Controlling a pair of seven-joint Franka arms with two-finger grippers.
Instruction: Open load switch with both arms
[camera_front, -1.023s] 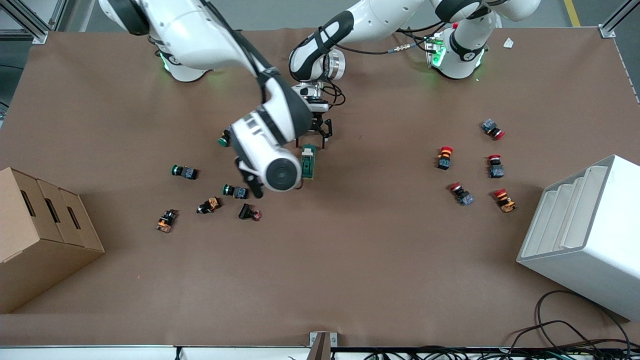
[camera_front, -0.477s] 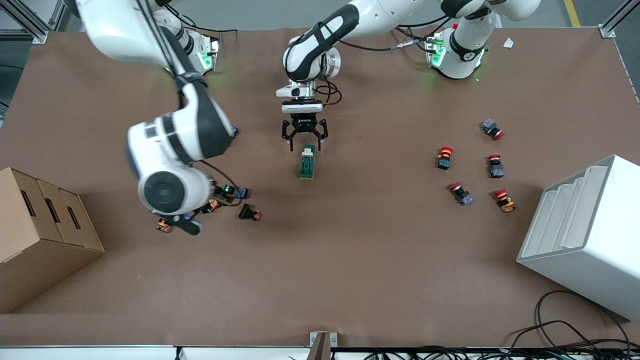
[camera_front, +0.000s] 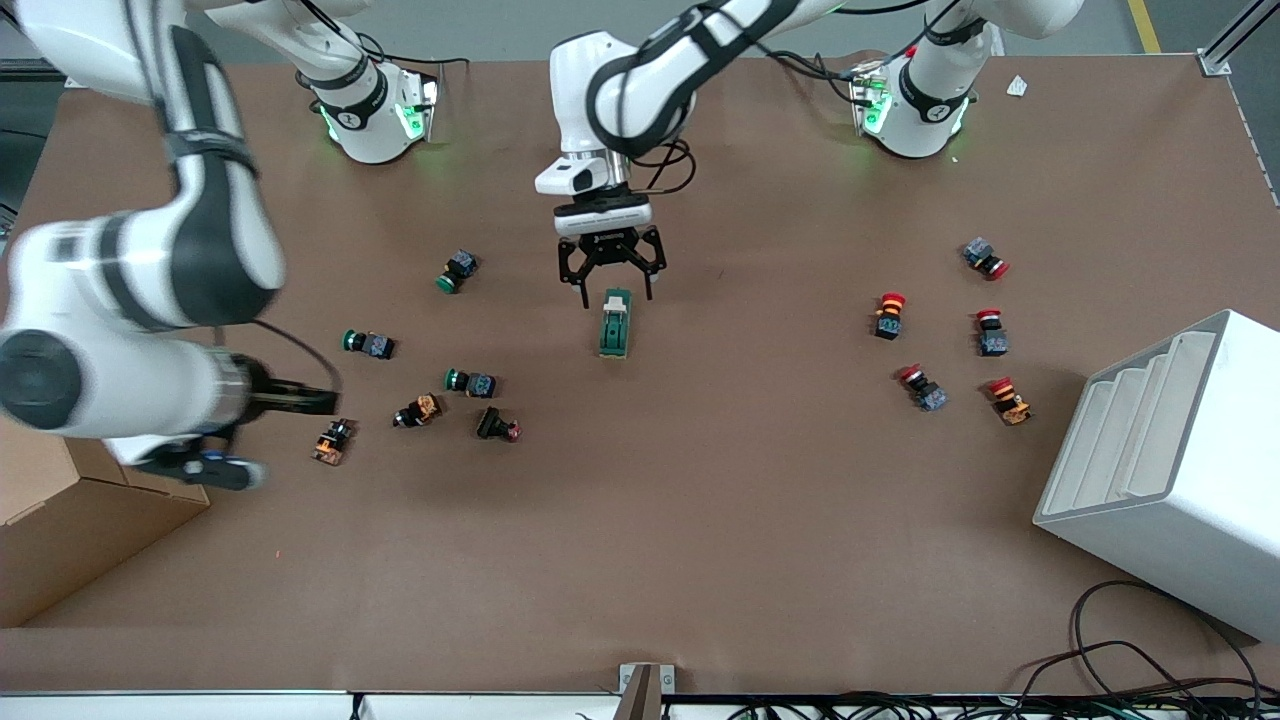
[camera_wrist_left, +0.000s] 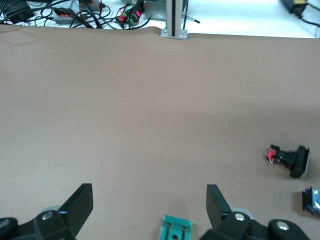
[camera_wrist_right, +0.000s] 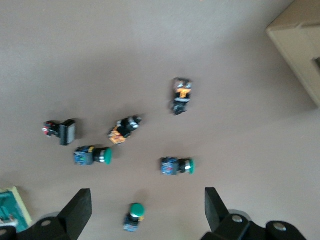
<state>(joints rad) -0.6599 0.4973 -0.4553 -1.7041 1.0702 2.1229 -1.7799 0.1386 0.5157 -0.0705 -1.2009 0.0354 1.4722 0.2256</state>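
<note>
The load switch (camera_front: 614, 323) is a dark green block lying on the brown table, its white lever end toward the robots' bases. My left gripper (camera_front: 616, 296) hangs open just above that lever end, one finger on each side and neither touching. In the left wrist view only the switch's green end (camera_wrist_left: 175, 227) shows, low between the wide-apart fingers of the left gripper (camera_wrist_left: 149, 195). My right gripper (camera_wrist_right: 146, 200) is open and holds nothing. It is high in the air toward the cardboard box, looking down on scattered push buttons.
Green push buttons (camera_front: 458, 270) (camera_front: 368, 343) (camera_front: 470, 382) and other small buttons (camera_front: 418, 410) lie toward the right arm's end. Red mushroom buttons (camera_front: 888, 315) (camera_front: 990, 333) lie toward the left arm's end. A cardboard box (camera_front: 60, 500) and a white bin (camera_front: 1170, 470) stand at the table's ends.
The right arm has swung away from over the switch, out toward the cardboard box. The left gripper has settled over the switch's lever end, still open.
</note>
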